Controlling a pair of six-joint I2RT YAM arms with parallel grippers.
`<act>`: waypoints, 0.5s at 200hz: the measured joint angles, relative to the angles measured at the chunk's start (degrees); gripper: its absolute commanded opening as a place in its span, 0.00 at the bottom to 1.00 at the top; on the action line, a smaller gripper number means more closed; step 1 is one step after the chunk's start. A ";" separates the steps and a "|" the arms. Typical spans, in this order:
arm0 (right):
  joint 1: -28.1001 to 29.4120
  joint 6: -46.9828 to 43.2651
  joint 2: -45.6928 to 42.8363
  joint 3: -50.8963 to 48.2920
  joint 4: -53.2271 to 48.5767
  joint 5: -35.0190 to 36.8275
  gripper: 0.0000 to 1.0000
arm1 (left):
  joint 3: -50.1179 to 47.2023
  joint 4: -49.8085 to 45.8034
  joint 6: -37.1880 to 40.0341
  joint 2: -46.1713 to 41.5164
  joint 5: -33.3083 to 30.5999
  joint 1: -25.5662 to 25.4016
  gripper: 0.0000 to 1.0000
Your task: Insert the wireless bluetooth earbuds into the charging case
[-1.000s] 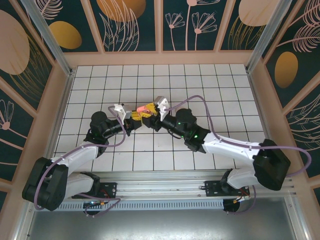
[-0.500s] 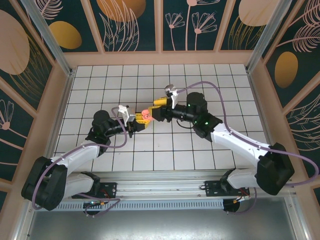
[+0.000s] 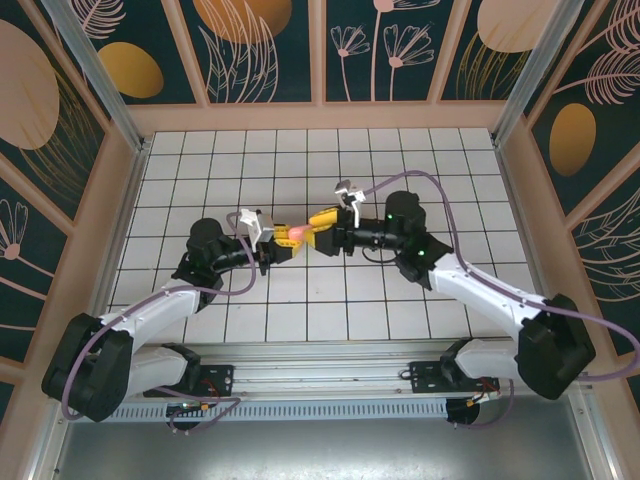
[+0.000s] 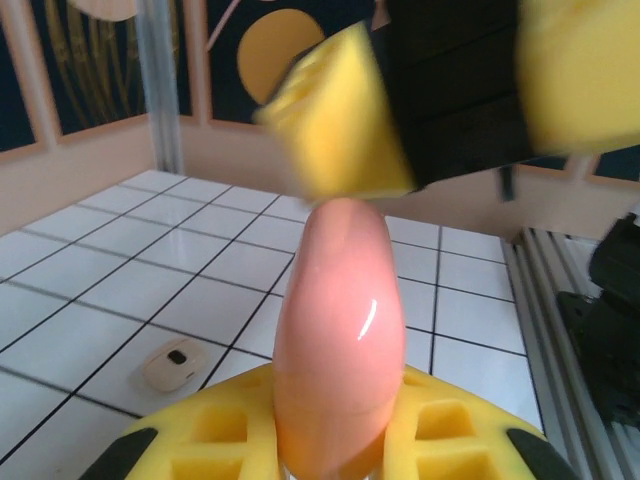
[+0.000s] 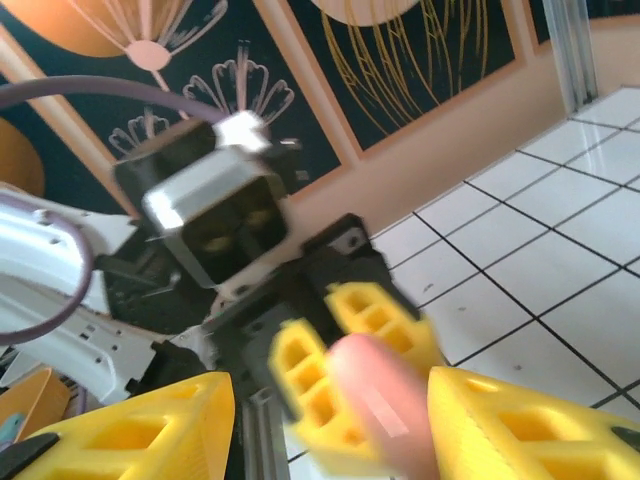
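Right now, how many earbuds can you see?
1. An earbud lies on the tiled table, to the left of the raised charging case in the left wrist view. The second may be hidden.

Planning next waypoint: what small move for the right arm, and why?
Probably draw the open right gripper back from the charging case: the left gripper clamps its base, right fingers straddle its tip, an earbud lies on the tile.
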 measured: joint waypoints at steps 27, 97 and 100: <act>-0.61 2.25 -6.25 -3.39 1.73 5.33 0.55 | 1.70 -2.27 -5.51 3.63 -2.56 0.17 0.19; -7.39 11.58 -9.70 -6.78 -15.21 35.91 0.57 | 13.88 -14.62 -30.38 21.62 -10.45 -1.18 0.17; -7.45 11.78 -9.70 -6.84 -15.78 36.28 0.57 | 14.43 -15.26 -31.32 22.38 -10.88 -1.27 0.17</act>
